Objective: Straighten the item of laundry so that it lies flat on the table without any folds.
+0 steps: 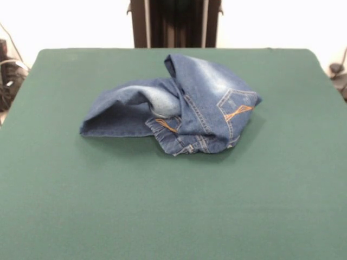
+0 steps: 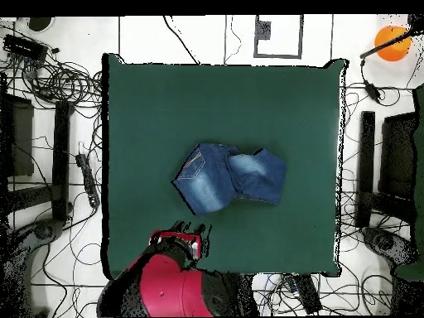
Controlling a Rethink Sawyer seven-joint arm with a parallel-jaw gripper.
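- Overhead view: the red arm sits drawn back at the table's near edge; whether its gripper is apart or together cannot be told.
- Crumpled jeans lie folded near the green table's centre, 2 orange-stitched pockets showing.

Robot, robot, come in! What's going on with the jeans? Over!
Arm drawn back at table edge, pincer visible. Jeans bunched and folded mid-table, not flat yet. Nothing in the way.
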